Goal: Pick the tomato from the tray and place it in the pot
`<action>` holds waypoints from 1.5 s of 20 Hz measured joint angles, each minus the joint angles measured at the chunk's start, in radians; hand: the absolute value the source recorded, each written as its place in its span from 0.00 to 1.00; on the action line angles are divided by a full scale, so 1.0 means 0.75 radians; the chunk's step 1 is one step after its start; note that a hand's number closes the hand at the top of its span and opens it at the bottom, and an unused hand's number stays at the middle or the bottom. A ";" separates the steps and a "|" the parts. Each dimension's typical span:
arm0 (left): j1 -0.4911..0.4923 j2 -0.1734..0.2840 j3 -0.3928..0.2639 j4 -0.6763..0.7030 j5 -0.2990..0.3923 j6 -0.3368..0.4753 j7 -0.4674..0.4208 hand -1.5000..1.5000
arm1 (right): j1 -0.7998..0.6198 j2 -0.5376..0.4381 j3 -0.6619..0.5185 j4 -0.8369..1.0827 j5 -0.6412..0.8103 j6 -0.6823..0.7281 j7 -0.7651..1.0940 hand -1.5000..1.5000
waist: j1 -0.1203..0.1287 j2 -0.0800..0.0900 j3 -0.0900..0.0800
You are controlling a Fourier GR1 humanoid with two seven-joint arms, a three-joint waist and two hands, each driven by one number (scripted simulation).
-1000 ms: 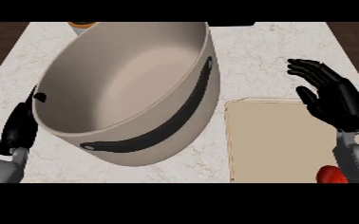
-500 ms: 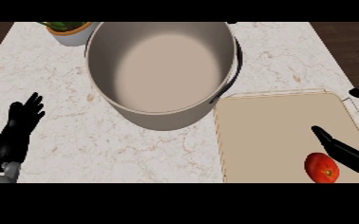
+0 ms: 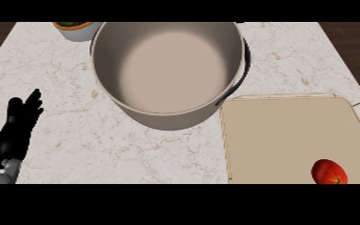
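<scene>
Right now you have the tomato [image 3: 329,171] sitting at the near right corner of the tray [image 3: 281,138], close to the near edge of the view, with nothing touching it. Your right hand does not show at all, so you cannot tell how its fingers stand; judge that before you commit. Your left hand [image 3: 20,124] rests at the near left edge on the tabletop [image 3: 77,138], fingers straight and relaxed, holding nothing, well apart from everything else.

The step in hand looks like the reach and grasp. Bring the right hand in over the tomato from above with fingers spread wide, then curl round it; it is round and smooth and may roll toward the tray's rim if nudged sideways.

Farther off, the pot [image 3: 169,71] stands just beside the tray's far left corner, mouth up. Lift clear of its wall before you let go. A small potted plant sits far left.
</scene>
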 measured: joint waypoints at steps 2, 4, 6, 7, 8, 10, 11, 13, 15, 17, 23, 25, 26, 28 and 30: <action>-0.013 -0.005 -0.009 -0.014 -0.012 0.006 0.023 0.50 | 0.127 -0.008 -0.056 -0.060 0.041 -0.012 0.020 0.00 | 0.007 0.003 -0.001; -0.019 -0.008 -0.006 -0.015 -0.016 0.000 0.024 0.50 | 0.245 -0.018 -0.090 -0.138 0.110 -0.021 0.069 0.00 | 0.018 0.007 -0.002; -0.025 -0.013 -0.004 -0.015 -0.020 -0.006 0.025 0.50 | 0.355 -0.019 -0.115 -0.207 0.185 -0.024 0.116 0.00 | 0.027 0.009 -0.003; -0.027 -0.013 -0.005 -0.016 -0.024 -0.007 0.028 0.50 | 0.416 -0.026 -0.134 -0.246 0.219 -0.017 0.142 0.00 | 0.029 0.011 -0.003; -0.020 -0.009 -0.008 -0.026 -0.030 -0.009 0.028 0.50 | 0.469 -0.027 -0.140 -0.276 0.264 -0.010 0.178 0.00 | 0.037 0.012 -0.004; -0.033 -0.003 -0.001 -0.027 -0.027 -0.026 0.041 0.50 | 0.564 -0.032 -0.146 -0.336 0.334 0.023 0.233 0.00 | 0.044 0.014 -0.003; -0.041 -0.009 -0.006 -0.036 -0.033 -0.026 0.054 0.50 | 0.595 -0.029 -0.139 -0.368 0.372 0.040 0.267 0.00 | 0.050 0.015 -0.003; -0.058 -0.015 -0.008 -0.037 -0.046 -0.029 0.072 0.50 | 0.644 -0.025 -0.130 -0.418 0.442 0.079 0.323 0.00 | 0.057 0.016 -0.002; -0.053 -0.030 -0.004 -0.042 -0.055 -0.033 0.073 0.50 | 0.656 -0.008 -0.118 -0.456 0.510 0.112 0.391 0.00 | 0.066 0.015 -0.002; -0.059 -0.033 0.008 -0.038 -0.064 -0.046 0.075 0.50 | 0.654 0.023 -0.098 -0.461 0.560 0.132 0.439 0.00 | 0.070 0.015 -0.001; -0.077 -0.091 0.014 -0.019 -0.122 -0.055 0.079 0.50 | 0.494 0.060 -0.053 -0.417 0.694 0.218 0.606 0.00 | 0.080 0.016 0.000; -0.060 -0.090 0.027 -0.040 -0.135 -0.063 0.090 0.50 | 0.451 0.081 -0.043 -0.394 0.743 0.237 0.631 0.00 | 0.082 0.015 0.000; -0.082 -0.108 0.024 -0.022 -0.148 -0.061 0.097 0.50 | 0.401 0.076 -0.037 -0.387 0.765 0.260 0.676 0.00 | 0.082 0.015 0.000; -0.085 -0.118 0.044 -0.003 -0.153 -0.081 0.089 0.50 | 0.337 0.091 -0.023 -0.333 0.820 0.270 0.693 0.00 | 0.082 0.015 0.000; -0.079 -0.130 0.050 -0.027 -0.171 -0.080 0.107 0.50 | 0.264 0.101 -0.010 -0.290 0.864 0.288 0.719 0.00 | 0.084 0.014 0.001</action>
